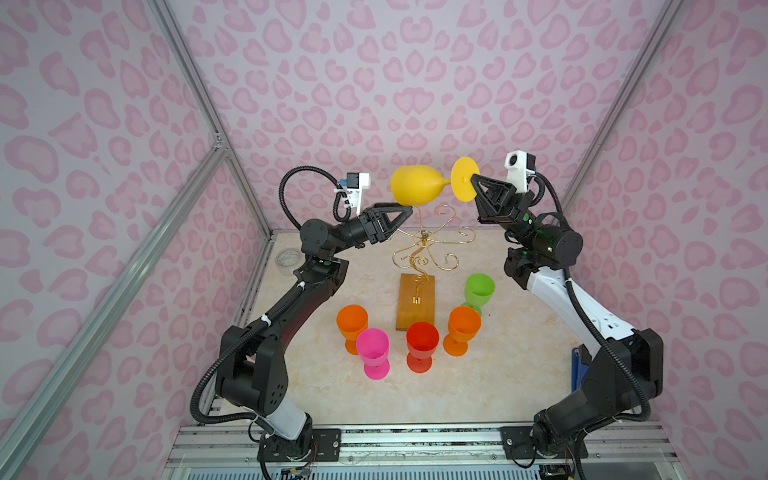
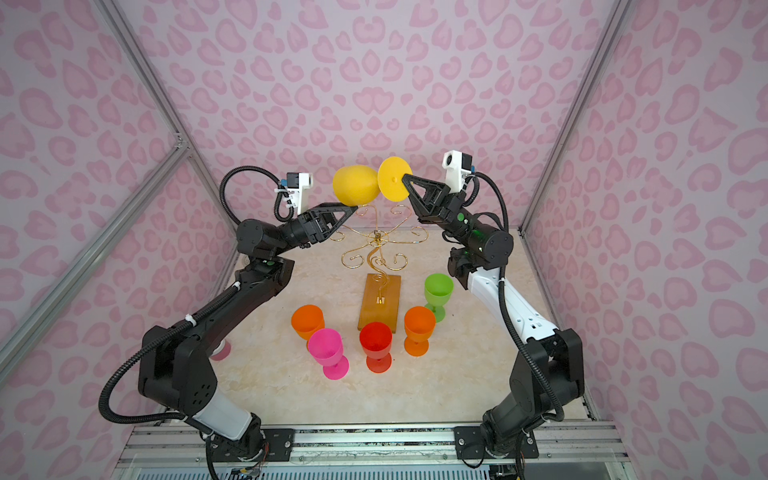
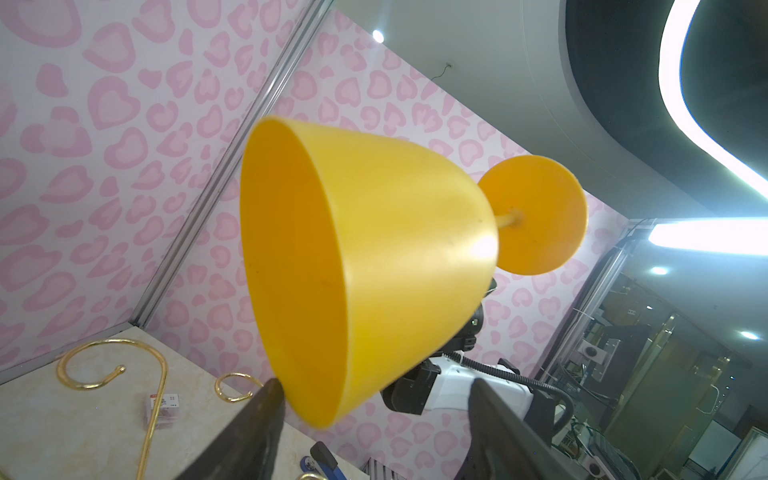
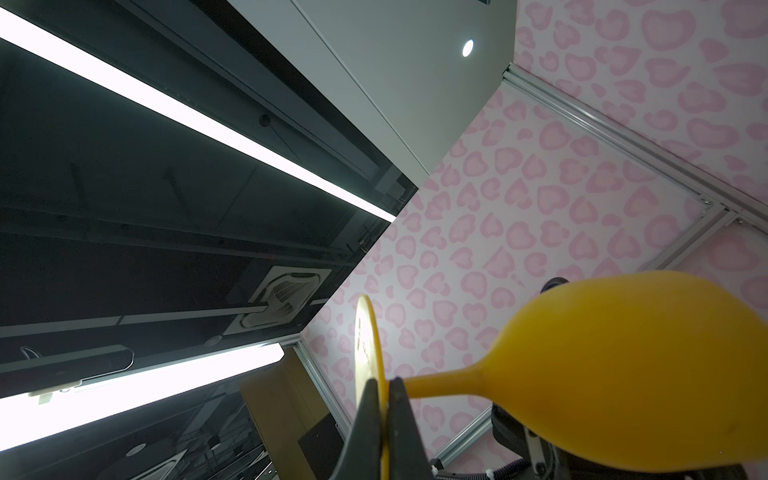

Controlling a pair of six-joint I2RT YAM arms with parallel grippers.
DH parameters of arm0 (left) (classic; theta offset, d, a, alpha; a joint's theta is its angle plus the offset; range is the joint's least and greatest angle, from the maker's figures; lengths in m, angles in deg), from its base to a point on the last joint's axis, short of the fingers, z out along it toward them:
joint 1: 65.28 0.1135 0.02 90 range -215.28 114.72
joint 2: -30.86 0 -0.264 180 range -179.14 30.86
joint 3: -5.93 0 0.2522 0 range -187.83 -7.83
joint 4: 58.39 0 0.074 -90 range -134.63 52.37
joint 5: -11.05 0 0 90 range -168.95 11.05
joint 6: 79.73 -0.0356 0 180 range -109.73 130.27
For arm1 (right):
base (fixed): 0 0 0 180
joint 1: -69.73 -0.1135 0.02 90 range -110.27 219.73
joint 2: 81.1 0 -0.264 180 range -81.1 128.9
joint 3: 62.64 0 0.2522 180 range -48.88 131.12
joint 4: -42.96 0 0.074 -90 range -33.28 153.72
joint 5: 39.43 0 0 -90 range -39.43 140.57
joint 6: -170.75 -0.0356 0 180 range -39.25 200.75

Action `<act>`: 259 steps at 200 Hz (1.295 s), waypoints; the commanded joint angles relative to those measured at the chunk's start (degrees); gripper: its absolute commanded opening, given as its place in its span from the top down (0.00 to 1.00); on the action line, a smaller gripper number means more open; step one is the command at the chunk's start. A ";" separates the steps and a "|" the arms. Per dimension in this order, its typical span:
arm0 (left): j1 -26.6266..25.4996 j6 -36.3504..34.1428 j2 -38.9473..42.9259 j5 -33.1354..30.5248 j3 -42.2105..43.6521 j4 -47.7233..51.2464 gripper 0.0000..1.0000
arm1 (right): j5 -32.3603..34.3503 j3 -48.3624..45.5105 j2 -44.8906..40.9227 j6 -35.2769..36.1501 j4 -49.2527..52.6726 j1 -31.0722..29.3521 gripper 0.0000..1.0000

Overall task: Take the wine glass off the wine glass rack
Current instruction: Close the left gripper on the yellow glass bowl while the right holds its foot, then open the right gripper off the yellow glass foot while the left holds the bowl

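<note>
A yellow wine glass (image 1: 415, 185) (image 2: 356, 185) lies on its side in the air above the wine glass rack (image 1: 424, 239) (image 2: 376, 237), a gold wire stand on a wooden base (image 1: 415, 301). My right gripper (image 1: 473, 179) (image 2: 404, 178) (image 4: 384, 386) is shut on the glass's round foot (image 4: 368, 332), edge-on between the jaws. My left gripper (image 1: 409, 208) (image 2: 355, 207) (image 3: 374, 386) is open just under the bowl (image 3: 374, 257). The bowl's rim dips between its spread fingers, close to one fingertip (image 3: 270, 395). A curled rack arm (image 3: 112, 357) shows below.
Several coloured glasses stand on the table in front of the rack's base: orange (image 1: 352, 322), pink (image 1: 372, 347), red (image 1: 422, 340), orange (image 1: 463, 324) and green (image 1: 479, 289). A tape roll (image 1: 288, 257) lies at the table's far left edge. Pink patterned walls enclose the table.
</note>
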 commanded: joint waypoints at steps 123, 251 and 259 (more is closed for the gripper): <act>0.80 -1.83 3.31 -0.16 2.48 -3.66 0.52 | 1.19 -0.97 3.05 -6.17 -7.50 0.28 1.00; -0.29 -3.44 8.28 -0.16 5.31 -4.08 0.72 | 3.71 0.30 8.21 -16.56 -11.81 1.94 1.00; -0.39 -3.54 8.56 -0.16 5.49 -4.04 0.72 | 3.92 0.27 8.50 -16.99 -11.99 1.94 1.00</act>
